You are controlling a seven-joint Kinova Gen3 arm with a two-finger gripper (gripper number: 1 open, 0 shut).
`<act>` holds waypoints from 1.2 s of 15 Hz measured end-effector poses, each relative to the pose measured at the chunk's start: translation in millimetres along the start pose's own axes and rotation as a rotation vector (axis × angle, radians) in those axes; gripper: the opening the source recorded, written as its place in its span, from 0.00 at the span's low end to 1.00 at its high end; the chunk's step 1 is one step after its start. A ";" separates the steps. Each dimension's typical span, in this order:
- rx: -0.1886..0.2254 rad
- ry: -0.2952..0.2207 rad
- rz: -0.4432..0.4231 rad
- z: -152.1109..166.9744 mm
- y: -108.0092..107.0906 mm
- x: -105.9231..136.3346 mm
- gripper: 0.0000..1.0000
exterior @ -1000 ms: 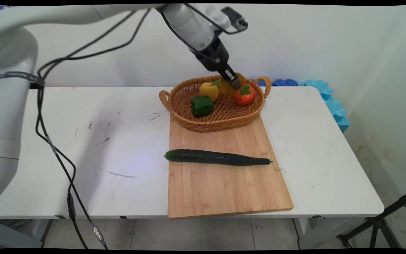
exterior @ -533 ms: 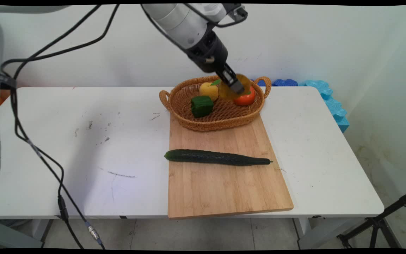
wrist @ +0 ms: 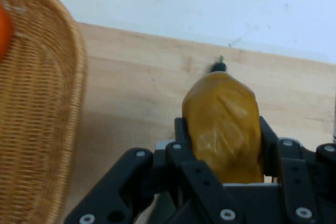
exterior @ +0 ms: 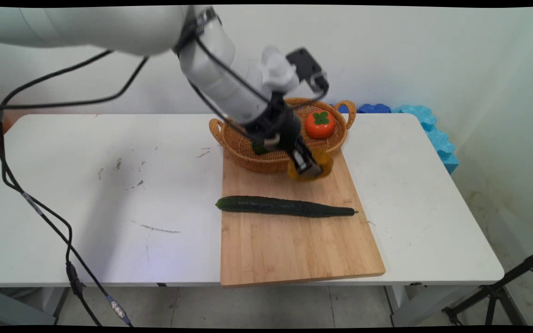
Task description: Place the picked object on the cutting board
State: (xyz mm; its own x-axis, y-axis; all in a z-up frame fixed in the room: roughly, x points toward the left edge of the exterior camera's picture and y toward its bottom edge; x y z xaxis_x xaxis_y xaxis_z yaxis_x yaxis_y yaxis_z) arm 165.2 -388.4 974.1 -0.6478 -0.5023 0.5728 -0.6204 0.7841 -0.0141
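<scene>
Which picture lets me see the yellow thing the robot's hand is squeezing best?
The hand view. The yellow-brown fruit fills the middle there, pinched in the gripper above the wooden cutting board. In the main view the fruit is small and the gripper half covers it.

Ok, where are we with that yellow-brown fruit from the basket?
Done: the fruit is out of the basket, which it was in a second ago. In hand: the gripper is shut on it, above the board between the basket and the cucumber. Left: it's not set down yet. The tomato is in the basket.
</scene>
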 end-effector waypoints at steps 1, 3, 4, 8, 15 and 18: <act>-0.008 -0.007 0.008 8.0 7.8 -6.7 0.00; -0.025 -0.022 0.025 24.8 21.1 -19.2 0.00; -0.033 -0.031 0.033 33.9 27.4 -25.5 0.00; -0.060 -0.060 0.052 65.2 45.2 -47.2 0.00; -0.078 -0.081 0.067 100.5 58.2 -66.7 0.00; -0.080 -0.077 0.072 110.1 59.5 -69.5 1.00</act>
State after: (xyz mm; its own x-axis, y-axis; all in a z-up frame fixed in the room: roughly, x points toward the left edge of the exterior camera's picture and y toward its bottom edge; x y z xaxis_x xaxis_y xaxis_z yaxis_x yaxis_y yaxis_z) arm 124.6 -347.0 843.2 -0.7231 -0.4681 0.5079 -0.5363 0.8439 0.0142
